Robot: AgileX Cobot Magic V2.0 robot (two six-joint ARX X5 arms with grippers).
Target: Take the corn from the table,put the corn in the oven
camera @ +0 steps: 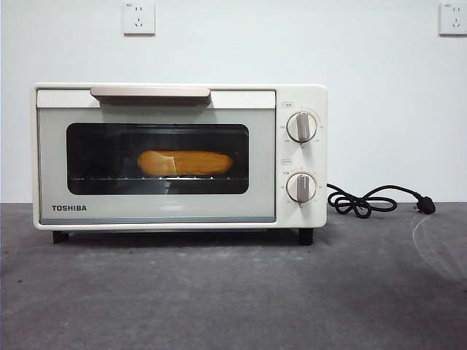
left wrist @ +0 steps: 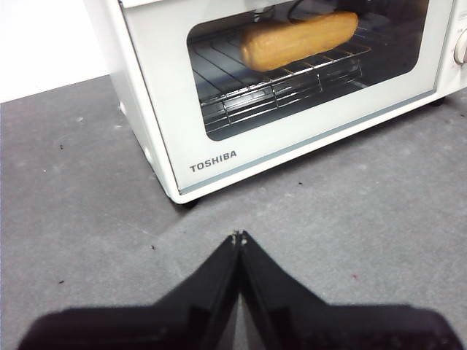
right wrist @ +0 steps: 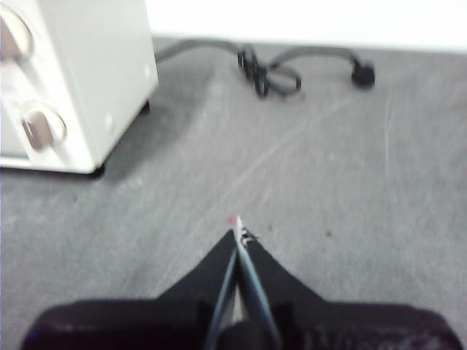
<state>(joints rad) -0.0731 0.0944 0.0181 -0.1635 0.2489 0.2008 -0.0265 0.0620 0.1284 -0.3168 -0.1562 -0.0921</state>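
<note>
In the front view, the oven (camera: 179, 157) is seen standing on the table (camera: 219, 299) with its door closed, and the corn (camera: 184, 162) is seen through the dark glass, lying lengthwise on the wire rack (camera: 157, 177) inside the oven. The 2 knobs (camera: 301, 127) are placed on the oven's right panel, and the black cord (camera: 368, 202) is coiled on the table beside the oven's right side. In the left wrist view, the left gripper (left wrist: 238, 235) is held over the table in front of the oven's TOSHIBA corner, its jaws pressed together with nothing between them. In the right wrist view, the right gripper (right wrist: 238, 232) is held over the table off the oven's knob side, jaws likewise closed and empty.
</note>
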